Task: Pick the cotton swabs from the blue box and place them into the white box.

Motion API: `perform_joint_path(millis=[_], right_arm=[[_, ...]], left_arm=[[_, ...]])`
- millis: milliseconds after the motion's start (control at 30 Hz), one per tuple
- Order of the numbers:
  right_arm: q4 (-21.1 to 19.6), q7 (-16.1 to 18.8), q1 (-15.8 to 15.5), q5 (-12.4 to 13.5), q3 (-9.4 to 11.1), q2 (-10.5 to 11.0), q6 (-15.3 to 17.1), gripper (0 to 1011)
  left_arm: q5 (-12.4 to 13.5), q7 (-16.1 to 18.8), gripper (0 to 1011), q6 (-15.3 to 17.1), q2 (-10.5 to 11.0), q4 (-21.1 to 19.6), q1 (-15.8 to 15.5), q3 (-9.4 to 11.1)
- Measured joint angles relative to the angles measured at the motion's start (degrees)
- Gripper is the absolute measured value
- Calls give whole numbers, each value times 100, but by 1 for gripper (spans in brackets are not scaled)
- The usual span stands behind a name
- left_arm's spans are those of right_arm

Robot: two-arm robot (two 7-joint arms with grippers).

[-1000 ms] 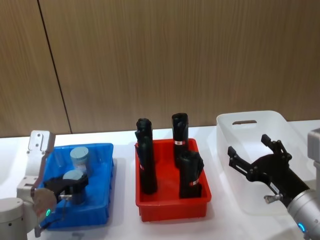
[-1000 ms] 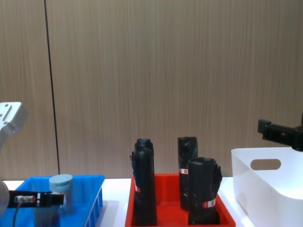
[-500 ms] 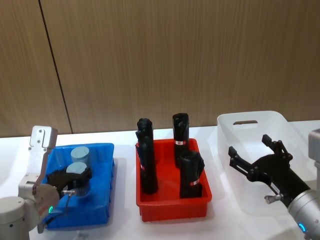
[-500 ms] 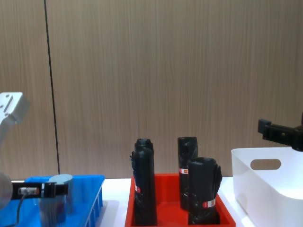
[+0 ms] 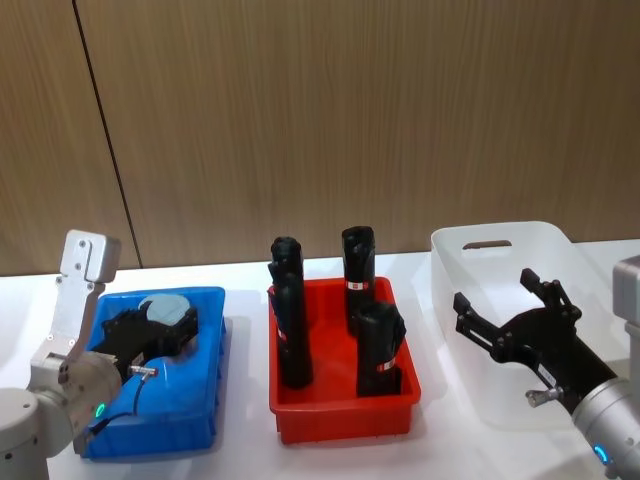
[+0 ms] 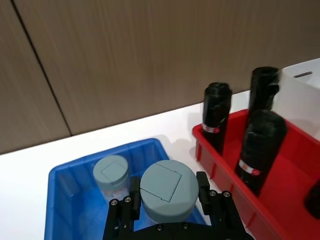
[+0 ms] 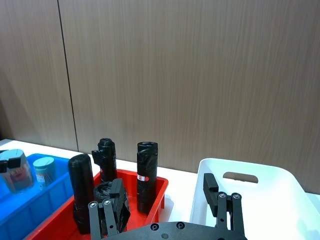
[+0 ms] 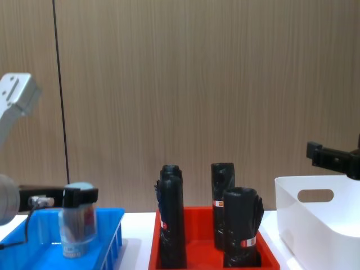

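Cotton swabs jar [image 8: 77, 228], clear with a pale blue lid, is held in the left pincer [image 6: 168, 191]. The black fingers [image 6: 134, 192] press on both sides of it just under the lid. The jar stands upright inside the outline of the blue box [image 5: 150, 440], toward its far end. I cannot tell if its bottom touches the floor of the box. In the chest view it hangs in front of the box's side wall, with its lid above the rim.

A second jar [image 6: 111, 173] of the same kind stands upright on the floor of the blue box, just beside the held one and apart from the fingers.

The blue box sits at the left of the white surface [image 5: 245, 420]. Next to it, in the middle, is a red tray [image 5: 345, 415] with several tall black rolls [image 5: 290, 320] standing in it, each with a small red and white label. The white box [image 5: 500, 240] stands at the right, beside the red tray, with its oval handle cutout in the far wall.

The right pincer [image 5: 495, 290] hovers over the near part of the white box with its fingers spread wide.
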Motion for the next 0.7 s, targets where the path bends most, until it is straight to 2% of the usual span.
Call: perform_joint_path(millis=[267, 700], right_arm=[[0, 0, 0, 0, 0, 0, 0, 1002], [0, 0, 0, 0, 0, 0, 0, 1002]], left_arm=[[24, -503, 671, -59, 113, -316, 70, -23], [27, -1669, 671, -28, 260, -571, 34, -45]])
